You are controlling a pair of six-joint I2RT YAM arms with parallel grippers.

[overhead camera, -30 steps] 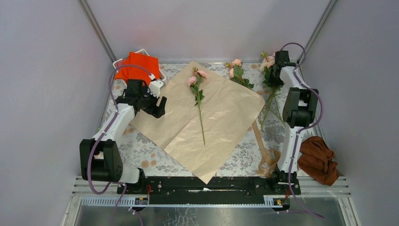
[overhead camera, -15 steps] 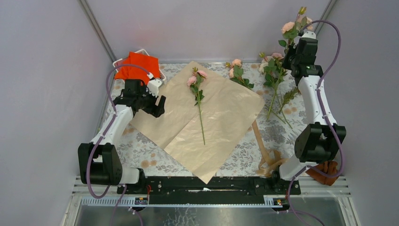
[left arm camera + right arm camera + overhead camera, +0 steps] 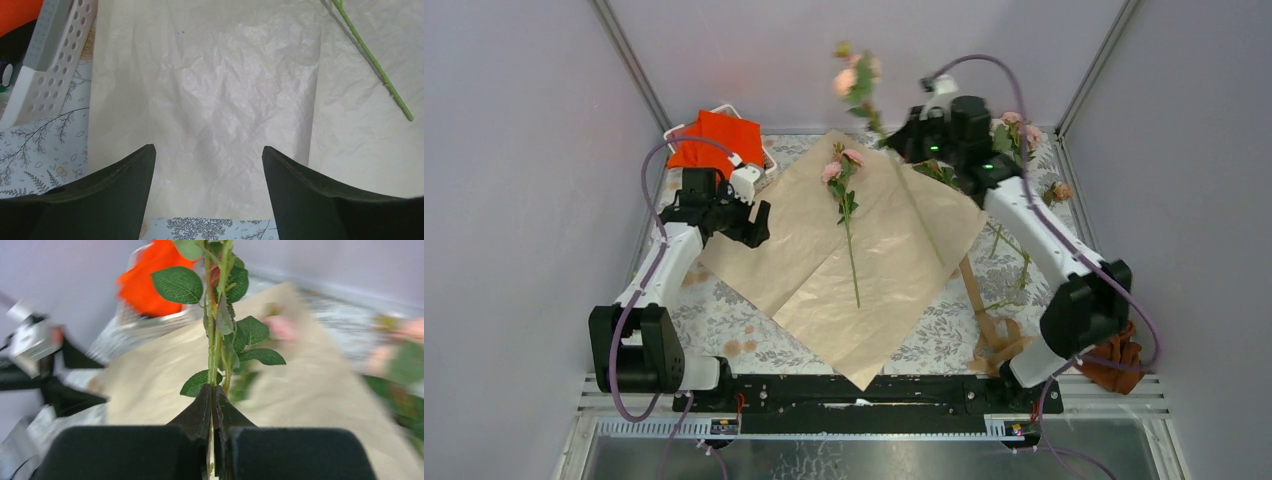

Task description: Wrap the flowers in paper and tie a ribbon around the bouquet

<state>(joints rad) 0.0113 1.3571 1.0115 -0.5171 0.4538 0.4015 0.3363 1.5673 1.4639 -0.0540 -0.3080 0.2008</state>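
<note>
Table [image 3: 724, 325]: flat top w/ pale floral-print cover.
Paper [image 3: 904, 260]: big tan sheet, centre, turned cornerwise; near corner at table's near edge.
Basket [image 3: 55, 50]: white, perforated, far-left corner, just beside paper; orange cloth [image 3: 714, 140] in it.
Ribbon [image 3: 994, 345]: tan strip along paper's right side, loose heap near-right.
Flowers [image 3: 1019, 135]: pink roses, far right.
Brown cloth [image 3: 1114, 362]: near-right edge, partly behind arm.

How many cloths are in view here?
2. An orange-red cloth lies in the white basket at the far left; a rust-brown cloth sits near right, partly hidden behind the right arm.
</note>
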